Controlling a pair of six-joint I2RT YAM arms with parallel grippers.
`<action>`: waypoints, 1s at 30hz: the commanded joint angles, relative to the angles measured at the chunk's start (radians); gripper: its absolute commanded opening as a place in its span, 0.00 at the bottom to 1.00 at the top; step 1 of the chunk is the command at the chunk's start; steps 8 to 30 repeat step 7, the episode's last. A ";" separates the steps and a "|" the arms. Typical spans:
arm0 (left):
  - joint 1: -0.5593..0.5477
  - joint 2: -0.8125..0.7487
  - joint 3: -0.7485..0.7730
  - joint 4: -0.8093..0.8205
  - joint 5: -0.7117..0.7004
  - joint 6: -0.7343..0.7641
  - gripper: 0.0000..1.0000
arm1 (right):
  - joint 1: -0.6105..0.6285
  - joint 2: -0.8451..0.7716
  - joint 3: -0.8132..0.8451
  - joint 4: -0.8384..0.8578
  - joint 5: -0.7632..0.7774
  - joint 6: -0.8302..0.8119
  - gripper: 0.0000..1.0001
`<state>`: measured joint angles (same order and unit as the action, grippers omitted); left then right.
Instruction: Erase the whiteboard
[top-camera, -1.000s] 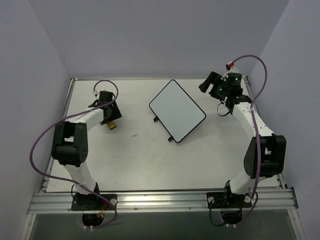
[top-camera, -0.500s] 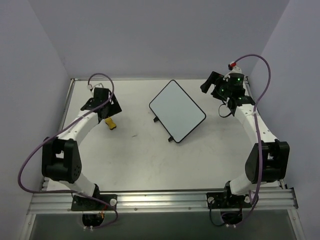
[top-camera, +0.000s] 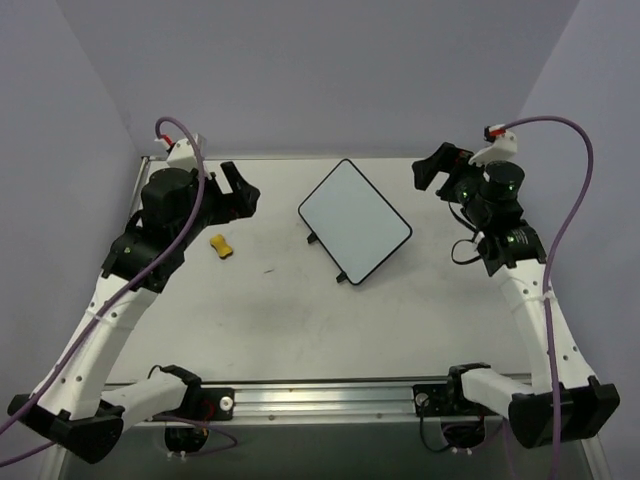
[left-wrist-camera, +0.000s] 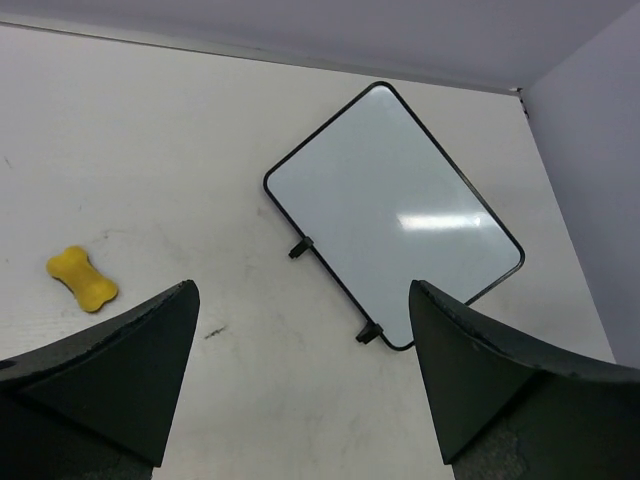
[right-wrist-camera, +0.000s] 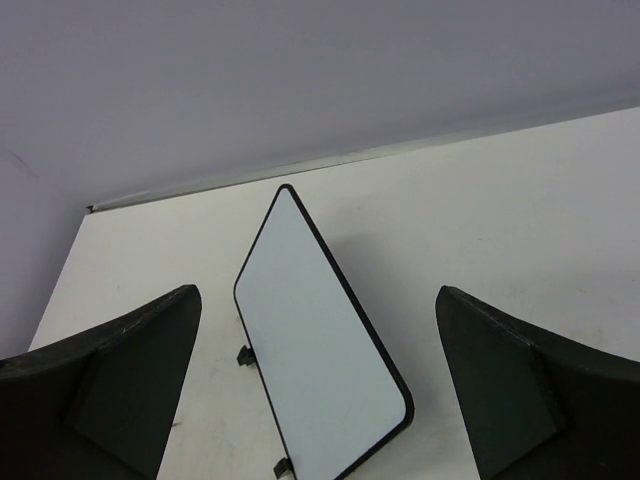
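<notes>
White whiteboard (top-camera: 354, 221), long axis diagonal

Pale lavender walls (top-camera: 300, 80) enclose a white table (top-camera: 300, 320).

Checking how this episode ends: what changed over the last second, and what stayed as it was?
The left gripper rose up and away from the yellow eraser, leaving it lying on the table; its jaws now stand open. The right gripper also lifted as its arm drew up, and it is open and empty. The eraser and the whiteboard, clean of marks, stayed where they were.
</notes>
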<state>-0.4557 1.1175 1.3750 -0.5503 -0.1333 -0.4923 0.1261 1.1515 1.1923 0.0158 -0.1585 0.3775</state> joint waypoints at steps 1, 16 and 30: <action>0.002 -0.038 0.059 -0.115 -0.012 0.079 0.94 | -0.003 -0.085 -0.060 -0.001 0.068 -0.015 1.00; 0.002 -0.048 0.070 -0.106 0.017 0.084 0.94 | -0.002 -0.139 -0.109 0.048 0.077 0.000 1.00; 0.002 -0.048 0.070 -0.106 0.017 0.084 0.94 | -0.002 -0.139 -0.109 0.048 0.077 0.000 1.00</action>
